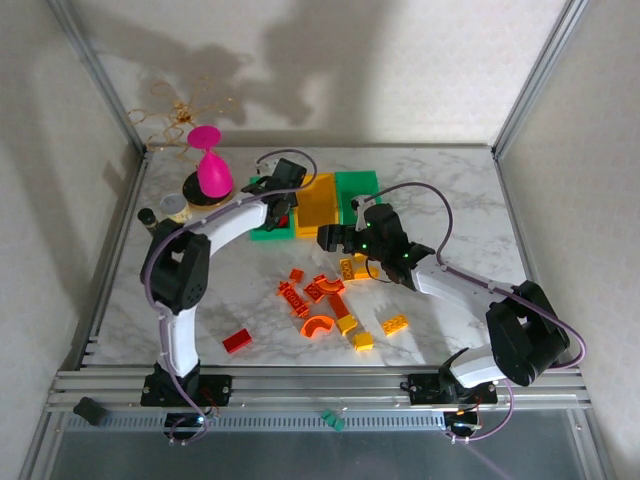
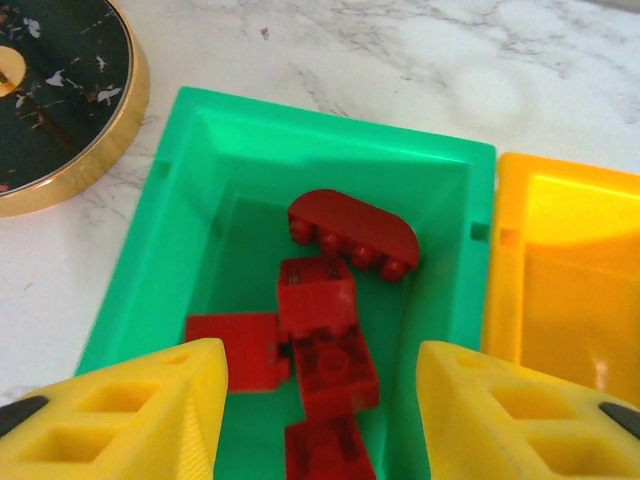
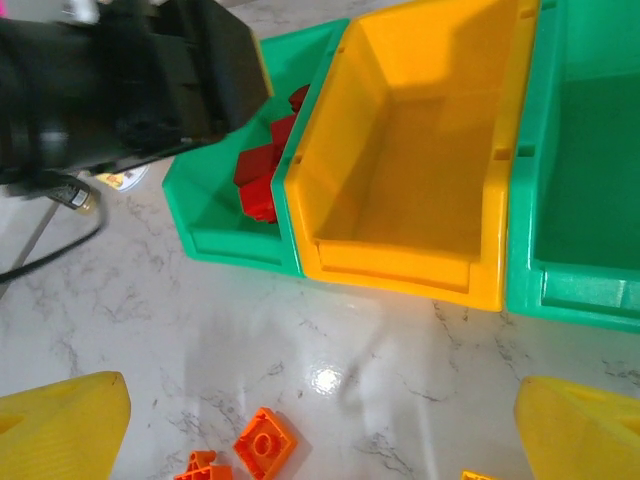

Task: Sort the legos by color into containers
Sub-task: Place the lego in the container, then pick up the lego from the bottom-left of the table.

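Farthest left, a lone red brick (image 1: 237,340) lay on the surface (image 1: 450,200), well apart from the main scatter of legos (image 1: 320,298).

The left end effector (image 2: 318,395) hung over the left green bin (image 2: 330,120). Its yellow fingers (image 2: 150,400) stood apart with nothing between them, so it was released. Below it, several red bricks (image 2: 320,300) lay on the bin floor, a red arch piece (image 2: 352,232) tilted against them.

I judged the step to be a drop of red into this bin. To finish it well, the arm should rise straight up until the fingers clear the bin walls, and only then swing toward the lone red brick.

Just beside it stood the yellow-orange bin (image 3: 400,170), with no bricks in it. The right green bin (image 3: 590,150) stood beside that and showed none in its visible part.

The right end effector (image 3: 320,420) hovered above the surface in front of the bins, spread wide and empty. An orange brick (image 3: 264,443) lay flat just below it, with more orange and yellow pieces near.

It should come down squarely over that one brick and close across its flat sides, without nudging the neighbours. It should then carry the brick to the middle bin.

The left arm's black body (image 3: 120,80) stood close to that bin's left wall. The two arms could clash there, so the right should wait for the left to clear.
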You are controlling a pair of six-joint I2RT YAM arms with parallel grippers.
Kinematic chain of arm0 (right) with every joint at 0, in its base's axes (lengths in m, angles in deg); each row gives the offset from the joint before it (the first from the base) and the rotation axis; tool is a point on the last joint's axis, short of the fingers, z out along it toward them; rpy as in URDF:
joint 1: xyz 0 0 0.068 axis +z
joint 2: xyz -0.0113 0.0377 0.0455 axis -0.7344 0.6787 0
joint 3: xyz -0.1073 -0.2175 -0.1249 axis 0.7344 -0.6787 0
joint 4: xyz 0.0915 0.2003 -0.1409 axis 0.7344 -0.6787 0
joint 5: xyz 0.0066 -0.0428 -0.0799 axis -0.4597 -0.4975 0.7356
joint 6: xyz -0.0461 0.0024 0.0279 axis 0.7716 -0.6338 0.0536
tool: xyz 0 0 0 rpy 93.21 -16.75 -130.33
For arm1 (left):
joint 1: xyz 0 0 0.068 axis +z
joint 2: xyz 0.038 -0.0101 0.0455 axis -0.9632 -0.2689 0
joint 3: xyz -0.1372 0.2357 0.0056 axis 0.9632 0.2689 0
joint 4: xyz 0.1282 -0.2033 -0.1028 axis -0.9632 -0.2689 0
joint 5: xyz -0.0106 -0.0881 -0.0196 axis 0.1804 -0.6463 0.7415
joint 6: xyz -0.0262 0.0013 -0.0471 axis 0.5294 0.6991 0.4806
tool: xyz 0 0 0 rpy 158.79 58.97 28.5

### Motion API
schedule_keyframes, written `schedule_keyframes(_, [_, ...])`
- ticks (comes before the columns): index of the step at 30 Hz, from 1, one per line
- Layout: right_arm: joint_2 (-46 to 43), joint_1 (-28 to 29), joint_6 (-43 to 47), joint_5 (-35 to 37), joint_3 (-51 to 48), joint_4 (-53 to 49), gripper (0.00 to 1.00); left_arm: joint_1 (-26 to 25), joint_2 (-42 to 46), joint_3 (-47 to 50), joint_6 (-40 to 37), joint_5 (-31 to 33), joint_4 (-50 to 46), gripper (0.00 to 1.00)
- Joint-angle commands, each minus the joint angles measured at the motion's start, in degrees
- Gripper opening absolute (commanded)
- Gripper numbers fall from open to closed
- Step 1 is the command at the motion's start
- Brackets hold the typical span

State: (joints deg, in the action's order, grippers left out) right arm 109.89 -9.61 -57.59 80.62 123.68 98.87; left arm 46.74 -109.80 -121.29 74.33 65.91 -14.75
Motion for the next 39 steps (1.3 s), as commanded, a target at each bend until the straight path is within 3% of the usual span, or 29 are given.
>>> schedule_keyframes(1, [0.5,0.5,2.6,-1.6,1.3,-1.7,0.99,-0.4,8.4,5.1,0.6,-3.5,-0.9,0.52])
schedule_keyframes(9, [1.7,6.2,5.9,-0.8,0.4,-4.2,0.99,-2.2,24.9,21.6,3.4,-9.7,-2.2,0.53])
schedule_keyframes(20, [2.2,13.2,3.3,-0.3,-4.1,-1.0,0.99,-6.1,41.3,41.2,13.9,-11.9,-10.3,0.59])
schedule_keyframes(39, [1.2,14.3,-0.3,1.7,-9.3,1.6,0.99,-20.2,55.1,54.6,44.7,-7.0,-31.0,0.86])
